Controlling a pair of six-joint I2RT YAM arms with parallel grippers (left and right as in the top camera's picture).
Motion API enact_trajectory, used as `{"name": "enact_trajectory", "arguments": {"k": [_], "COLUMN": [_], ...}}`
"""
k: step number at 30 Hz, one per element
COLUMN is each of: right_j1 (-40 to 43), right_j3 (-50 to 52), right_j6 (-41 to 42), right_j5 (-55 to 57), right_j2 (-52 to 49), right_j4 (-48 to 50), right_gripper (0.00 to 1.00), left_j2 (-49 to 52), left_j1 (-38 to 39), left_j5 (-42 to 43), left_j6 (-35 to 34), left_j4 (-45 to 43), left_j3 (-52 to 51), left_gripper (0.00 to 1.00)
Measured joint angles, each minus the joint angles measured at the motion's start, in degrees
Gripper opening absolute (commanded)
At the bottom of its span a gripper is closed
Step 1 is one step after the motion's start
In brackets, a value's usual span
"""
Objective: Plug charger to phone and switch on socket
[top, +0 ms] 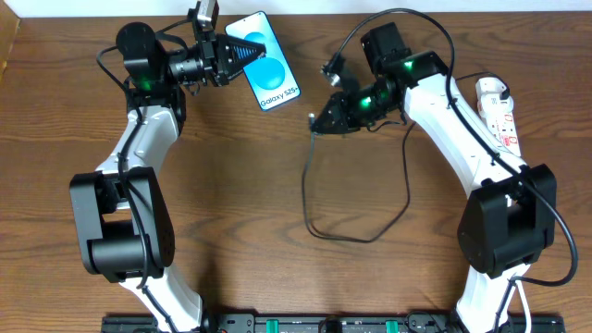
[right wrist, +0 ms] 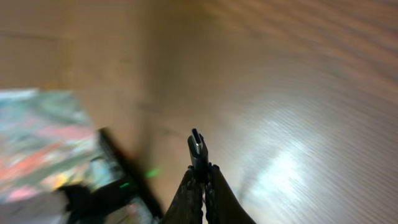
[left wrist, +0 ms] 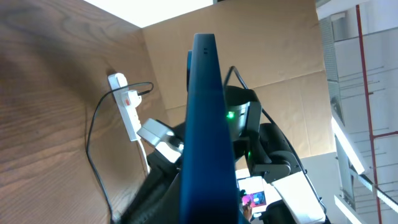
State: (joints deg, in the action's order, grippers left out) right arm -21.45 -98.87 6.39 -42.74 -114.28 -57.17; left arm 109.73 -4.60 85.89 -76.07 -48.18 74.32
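The phone (top: 268, 65) has a bright blue screen with "Galaxy" text and is held slanted above the back of the table. My left gripper (top: 233, 54) is shut on its left end. In the left wrist view the phone (left wrist: 204, 130) shows edge-on between the jaws. My right gripper (top: 321, 120) is shut on the charger's black connector tip (right wrist: 196, 147), to the right of the phone and apart from it. The black charger cable (top: 356, 236) loops toward the front and back up to the right. The white socket (top: 499, 113) lies at the far right and also shows in the left wrist view (left wrist: 128, 107).
The right arm (top: 444, 102) reaches across between the socket and the phone. A cardboard wall (left wrist: 273, 56) stands at the right side of the table. A blurred bright shape (right wrist: 37, 143) fills the left of the right wrist view.
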Motion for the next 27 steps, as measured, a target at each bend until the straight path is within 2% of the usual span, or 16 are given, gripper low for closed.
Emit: {"name": "enact_trajectory", "arguments": {"k": [8,17,26,27], "right_j1": [0.0,0.0,-0.33,-0.46], "right_j3": [6.47,14.14,14.95,15.02], "right_j6": [7.82,14.6,17.62,17.81], "right_j5": [17.79,25.64,28.22,28.26], "right_j2": [0.0,0.0,-3.54,-4.31], "right_j4": [0.94,8.22,10.6,10.75], "right_gripper": [0.01,0.01,0.01,0.04], "left_j2": [0.0,0.0,0.0,0.0], "left_j1": [0.0,0.0,0.0,0.0], "left_j5": [0.11,0.44,1.07,1.14], "left_j6": [0.68,1.09,1.11,1.09], "left_j4": [-0.02,-0.02,-0.02,0.0], "left_j3": [0.0,0.0,0.0,0.0], "left_gripper": [0.07,0.07,0.07,0.07]}}
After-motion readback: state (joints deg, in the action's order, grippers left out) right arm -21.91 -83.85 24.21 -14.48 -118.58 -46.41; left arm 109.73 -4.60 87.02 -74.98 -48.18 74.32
